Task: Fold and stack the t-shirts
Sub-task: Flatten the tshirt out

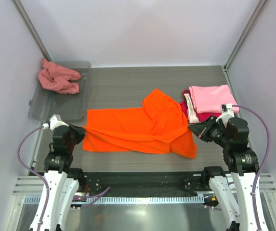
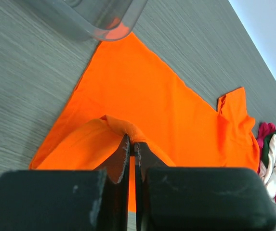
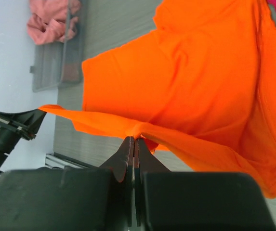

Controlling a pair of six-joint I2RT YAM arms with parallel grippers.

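The bright orange t-shirt (image 1: pixel 138 127) lies spread across the middle of the table, its near edge lifted. My left gripper (image 1: pixel 81 130) is shut on the shirt's near left edge (image 2: pixel 128 127). My right gripper (image 1: pixel 191 129) is shut on its near right edge (image 3: pixel 142 130). The cloth stretches between them, seen in the right wrist view (image 3: pixel 186 86). A folded light pink shirt (image 1: pixel 210 98) lies on a crimson red one (image 1: pixel 200 116) at the right. The dusty salmon-pink shirt (image 1: pixel 58 77) lies crumpled in the tray.
The clear grey plastic tray (image 1: pixel 77 103) stands at the back left; its corner shows in the left wrist view (image 2: pixel 89 19). White walls with metal posts close in the table. A metal rail runs along the near edge (image 1: pixel 138 185).
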